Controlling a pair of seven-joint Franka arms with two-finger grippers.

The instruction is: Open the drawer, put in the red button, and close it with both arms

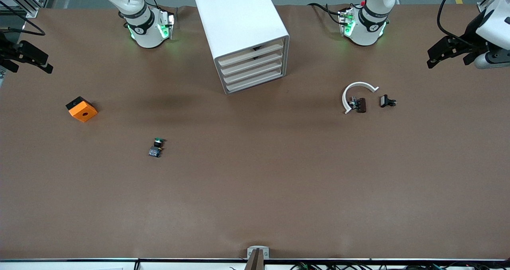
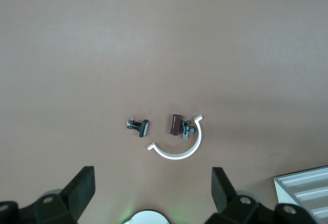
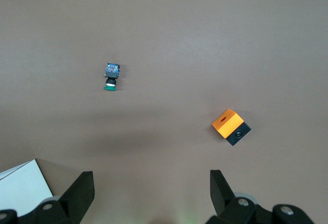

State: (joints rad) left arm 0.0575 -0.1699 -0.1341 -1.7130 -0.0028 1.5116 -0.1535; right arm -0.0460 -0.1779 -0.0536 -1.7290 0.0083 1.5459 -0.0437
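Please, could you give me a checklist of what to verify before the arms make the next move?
1. Four cream-fronted drawers of the white boxy cabinet look shut, none opened yet: not ok.
2. Left gripper open and empty: ok.
3. Right gripper open and empty: ok.
4. Red-capped button found: cannot tell; only a small dark red piece shows, inside a white curved clip.
5. Green-capped button lies well apart, toward the right arm's end: ok.

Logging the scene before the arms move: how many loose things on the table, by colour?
Orange block: 1
Green-capped button: 1
White curved clip: 1
Dark brown part: 1
Black part: 1
Total: 5
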